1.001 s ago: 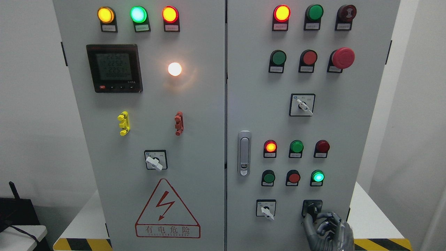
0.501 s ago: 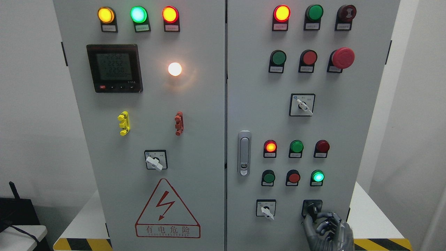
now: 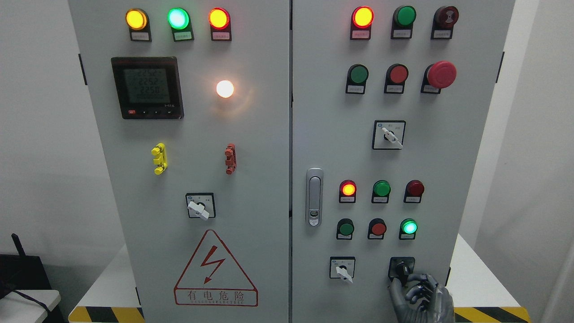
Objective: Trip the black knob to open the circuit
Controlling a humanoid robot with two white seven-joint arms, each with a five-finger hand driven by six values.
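My right hand [image 3: 419, 296] sits just below the black knob [image 3: 402, 270], which is at the cabinet door's lower right, right of the white selector [image 3: 343, 270]. Its fingers are curled, thumb tip touching the knob's lower edge; I can't tell if they grip it. The knob's long axis looks near upright, slightly tilted. I'd pinch both flanks, then twist steadily.

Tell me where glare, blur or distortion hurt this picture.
Head view: the white lamp blooms, casting a halo on the cabinet; lit red lamp overexposed at its centre; cabinet edges splay toward the top; meter digits and label print blurred; right hand dim at the black knob.
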